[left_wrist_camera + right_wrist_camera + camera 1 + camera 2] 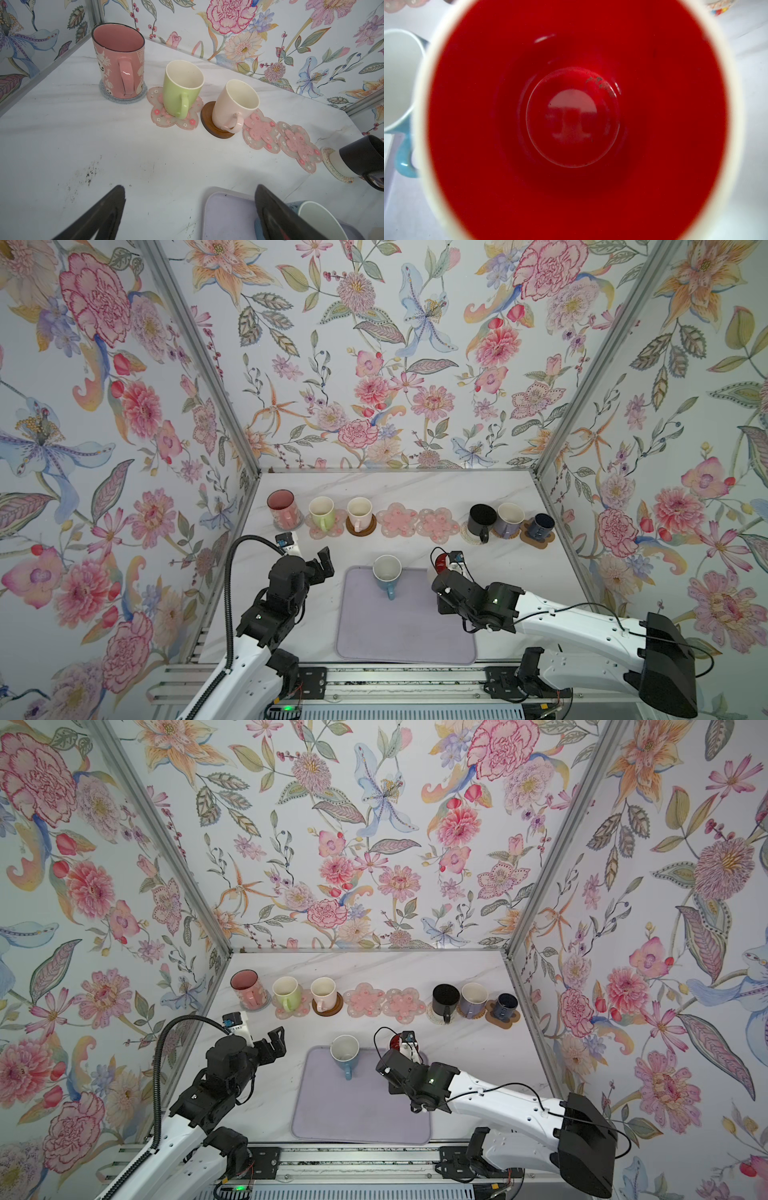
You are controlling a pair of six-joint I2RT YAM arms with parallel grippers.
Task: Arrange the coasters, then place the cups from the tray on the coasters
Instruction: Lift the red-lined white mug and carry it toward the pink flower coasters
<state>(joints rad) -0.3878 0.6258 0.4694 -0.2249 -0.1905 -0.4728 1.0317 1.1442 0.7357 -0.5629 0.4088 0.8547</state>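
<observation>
**Red-lined mug in a grip no view can confirm**

The right gripper [441,572] is closed almost fully. The white mug with red inside [571,116] sits directly beneath it, so close that its mouth fills the wrist view. The fingers are hidden below the rim. Whether they pinch the handle or the wall cannot be told, nor whether the mug has left the tray [407,635].

A closure that narrow suggests a thin hold, probably on the handle. If so, the mug could swing or slip once it is carried. The blue mug [386,572] stands just beside the gripper on its left, and a sideways start could knock it.

Two empty flower coasters [397,519] [434,524] lie beyond the gripper, touching each other. The black mug [482,520] stands just right of them, its handle pointing back toward the gripper. A low approach could clip that handle. A skewed landing could push one coaster into its neighbour, or leave the mug straddling a lobed edge.

The left gripper [324,562] hangs wide open and empty, well apart from the right one across the tray. It poses little risk unless both arms move toward the middle together.
</observation>
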